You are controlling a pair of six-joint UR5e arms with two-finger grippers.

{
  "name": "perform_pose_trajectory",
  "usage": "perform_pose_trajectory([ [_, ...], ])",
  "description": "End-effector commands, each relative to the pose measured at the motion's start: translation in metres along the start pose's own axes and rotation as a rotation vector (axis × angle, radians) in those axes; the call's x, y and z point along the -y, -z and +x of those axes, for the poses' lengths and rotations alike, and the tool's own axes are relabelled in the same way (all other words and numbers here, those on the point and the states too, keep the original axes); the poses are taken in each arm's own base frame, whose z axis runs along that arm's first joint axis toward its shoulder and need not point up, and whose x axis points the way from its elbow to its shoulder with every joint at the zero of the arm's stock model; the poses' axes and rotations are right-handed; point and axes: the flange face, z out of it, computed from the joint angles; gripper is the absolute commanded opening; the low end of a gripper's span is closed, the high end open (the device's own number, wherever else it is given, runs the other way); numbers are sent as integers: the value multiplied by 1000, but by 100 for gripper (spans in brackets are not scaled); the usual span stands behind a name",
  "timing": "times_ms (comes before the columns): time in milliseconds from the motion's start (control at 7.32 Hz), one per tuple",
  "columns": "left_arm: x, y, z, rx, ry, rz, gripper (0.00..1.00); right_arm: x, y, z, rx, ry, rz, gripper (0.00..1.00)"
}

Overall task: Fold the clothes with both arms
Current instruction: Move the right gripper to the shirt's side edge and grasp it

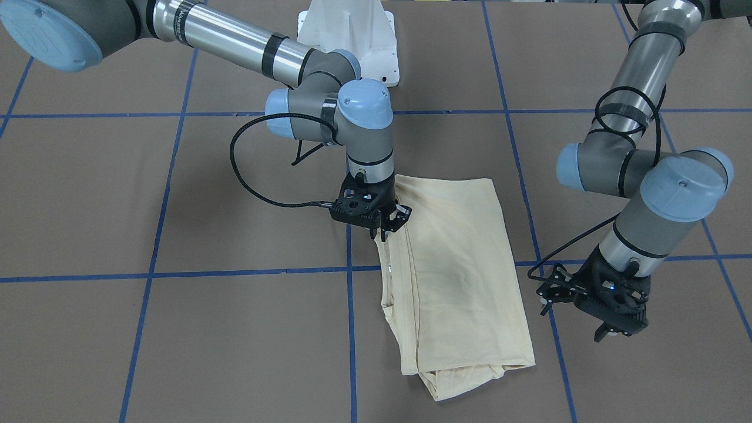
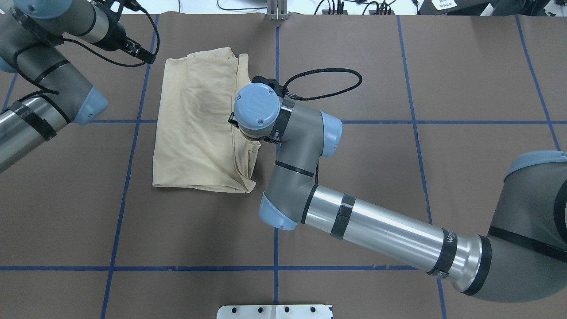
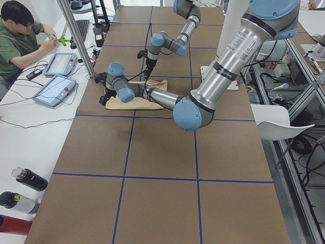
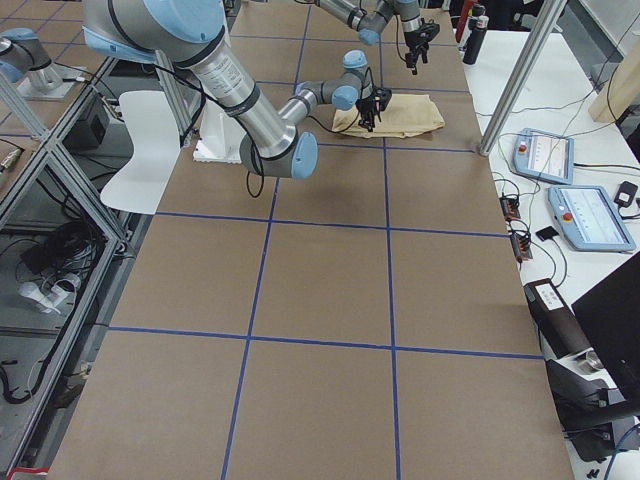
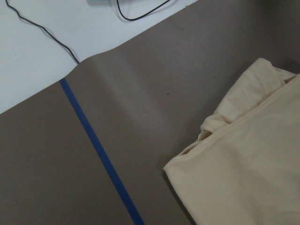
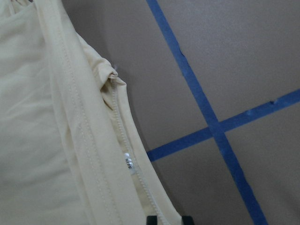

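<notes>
The pale cream-yellow shirt (image 1: 458, 264) lies folded into a broad rectangle on the brown table, also seen in the overhead view (image 2: 195, 124). My right gripper (image 1: 390, 226) sits at its collar-side edge, shut on the fabric. The right wrist view shows that hem and the small white neck label (image 6: 128, 161), with dark fingertips at the bottom edge. In the overhead view the right wrist hides that gripper. My left gripper (image 1: 573, 314) hovers open and empty beside the shirt's other long edge, near a far corner (image 2: 141, 53). Its wrist view shows that corner (image 5: 253, 164).
Blue tape lines (image 1: 252, 272) divide the table into squares. The white base pedestal (image 1: 352, 35) stands behind the shirt. A person (image 3: 20, 35) sits at a side bench with control tablets (image 3: 55, 90), and bottles (image 3: 30, 179) lie nearer along it.
</notes>
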Motion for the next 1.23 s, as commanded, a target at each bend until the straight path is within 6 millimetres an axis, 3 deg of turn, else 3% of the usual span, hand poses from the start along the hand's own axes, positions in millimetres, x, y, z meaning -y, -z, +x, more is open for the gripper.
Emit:
perform_pose_trajectory([
  [0,0,0,0,-1,-1,1,100,-10,-9,5,-18,10,-7,30],
  [1093,0,-1,5,-3,-5,2,100,-18,-11,2,-75,44,-10,37],
])
